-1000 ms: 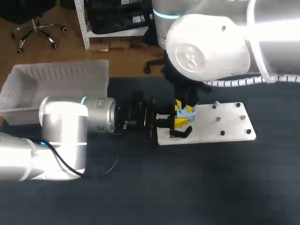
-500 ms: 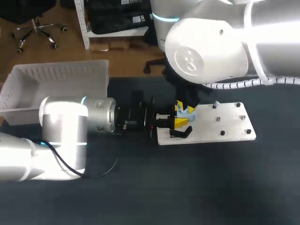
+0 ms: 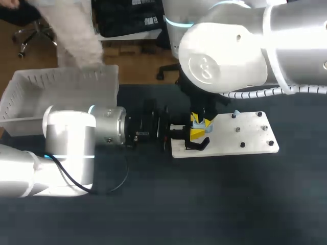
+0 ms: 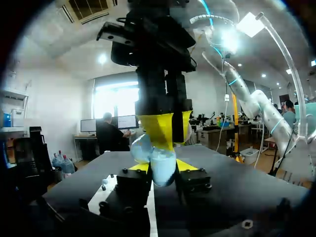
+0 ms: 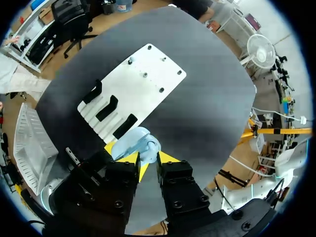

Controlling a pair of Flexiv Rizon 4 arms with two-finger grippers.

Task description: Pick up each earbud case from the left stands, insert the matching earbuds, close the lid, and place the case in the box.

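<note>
Big dark table (image 3: 204,204) under it all. Two thick white arms above it. Left arm (image 3: 66,143) low across the table from the left side. Right arm (image 3: 230,56) down from the far right, past the middle.

White box (image 3: 61,84) with ribbed walls at the table's far left corner. Flat white board (image 3: 245,133) on the table, right of the middle and well apart from the box.

Left gripper (image 3: 196,133) level with the table, over the board's left end. Its two black fingers with yellow tips pressed on the earbud case (image 4: 162,165) from two sides. Only as far apart as the case is wide. Right gripper (image 3: 201,120) straight down from above, with its tips right at the top part of the same case. A real hold on the case or just a touch: cannot tell.

Three black stands (image 5: 107,107) in a row along the board's left end, close below the two grippers. Small dark pegs (image 5: 145,75) on the board's other end.

Earbud case pale blue and round, up in the air over the board's left end, just beside the nearest stand, far from the box. Two round bumps side by side on it. Lid up or down: hard to tell.
</note>
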